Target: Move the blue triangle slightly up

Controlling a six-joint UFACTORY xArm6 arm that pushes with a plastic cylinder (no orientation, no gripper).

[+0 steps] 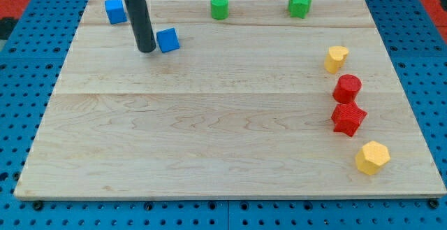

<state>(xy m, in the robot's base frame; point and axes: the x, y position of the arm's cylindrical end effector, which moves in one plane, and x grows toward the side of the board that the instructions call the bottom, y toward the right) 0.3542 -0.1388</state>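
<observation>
While my tip [147,49], a bare rod with no hand, sits just left of the blue triangle [168,40], open board [209,132] lies above the triangle to the top edge.

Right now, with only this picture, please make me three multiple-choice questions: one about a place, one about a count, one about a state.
1. Where is my tip relative to the blue block next to it?
A. at its left in the view
B. at its right
C. far below

2. How many red blocks lie on the board?
A. one
B. two
C. three

3. The red cylinder and the red star-like block are:
A. stacked
B. close together
C. at opposite edges

Key: 1 A, the rod ends just left of that block. 2 B, only these two are red. 3 B, one lies directly below the other.
</observation>
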